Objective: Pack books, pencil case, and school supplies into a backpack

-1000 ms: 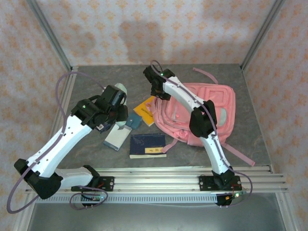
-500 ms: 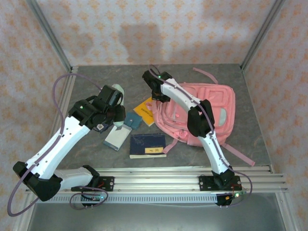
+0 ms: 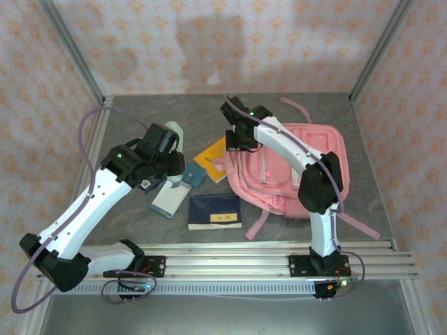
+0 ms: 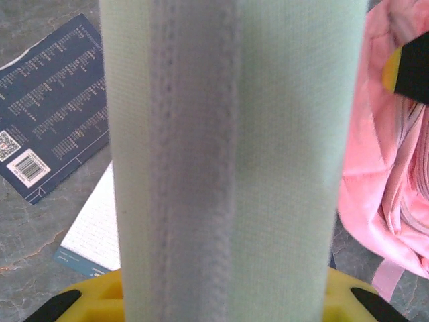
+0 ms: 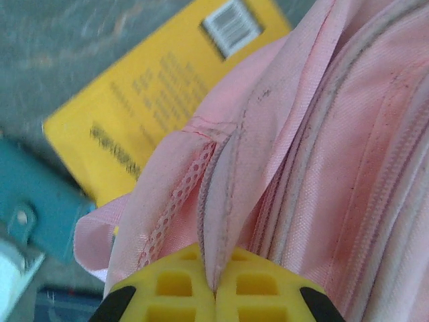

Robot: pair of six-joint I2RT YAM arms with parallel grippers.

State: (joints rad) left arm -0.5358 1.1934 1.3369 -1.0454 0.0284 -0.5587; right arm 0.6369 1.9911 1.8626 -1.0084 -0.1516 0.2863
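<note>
Closest to the near edge of the tabletop (image 3: pixel 363 139), the navy book (image 3: pixel 214 211) is lying flat, its pale band facing that edge. In the left wrist view another dark blue book is showing rows of fine print and a barcode. Just to the near book's left, the slim pale blue-grey book (image 3: pixel 166 202) is resting at a slant. The teal pad (image 3: pixel 194 174) is sitting just beyond those two.

Further in, the orange-yellow book (image 3: pixel 211 159) is lying tilted. Its right corner is tucking under the edge of the backpack (image 3: pixel 293 167). The backpack is spreading flat across the right half of the tabletop, pink with grey trim. Its pink straps are trailing toward the near and far edges.

The right tool (image 3: pixel 241 136) is pressing together on a fold of the backpack's pink fabric at its far left corner. In the right wrist view a seam and a strip of pink mesh are bunching between the yellow pads (image 5: pixel 174 285).

Toward the left edge, the left tool (image 3: pixel 162 148) is pinching the pencil case (image 3: pixel 173 130) and holding it above the tabletop. The case is pale mint-green with a woven texture. A greyish stitched band is running along its length.
</note>
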